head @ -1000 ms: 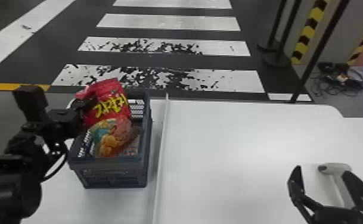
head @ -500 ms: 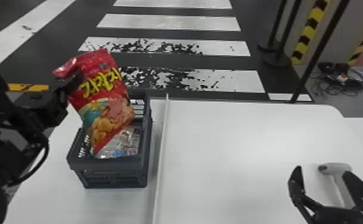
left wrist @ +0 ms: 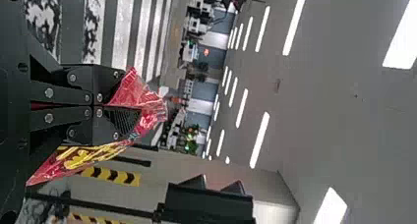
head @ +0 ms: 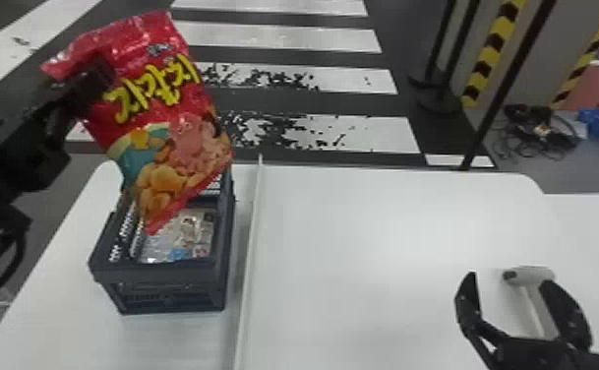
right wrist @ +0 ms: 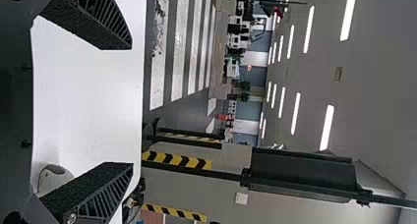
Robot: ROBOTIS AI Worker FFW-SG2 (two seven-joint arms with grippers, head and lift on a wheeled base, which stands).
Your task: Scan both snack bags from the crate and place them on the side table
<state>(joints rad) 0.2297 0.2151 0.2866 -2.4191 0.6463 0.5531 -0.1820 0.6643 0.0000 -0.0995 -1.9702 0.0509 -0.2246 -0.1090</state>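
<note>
One red bag [head: 185, 142] hangs tilted, upper end pinched by the left pincer [head: 100, 74], lower end over the crate [head: 160, 270]. Silvery pack [head: 187, 233] lies inside the crate. Right pincer [head: 509, 283] is spread, near the scanner [head: 539, 274]. Crate and scanner rest on the white worktop [head: 372, 246].

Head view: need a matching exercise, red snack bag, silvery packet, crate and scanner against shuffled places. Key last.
Things
1. red snack bag
2. silvery packet
3. crate
4. scanner

Places
A. lying on the white tabletop, by the right gripper
B. held in the left gripper, raised over the crate
C. standing left of the white divider
D. down inside the crate

Pairs: 1-B, 2-D, 3-C, 4-A
</note>
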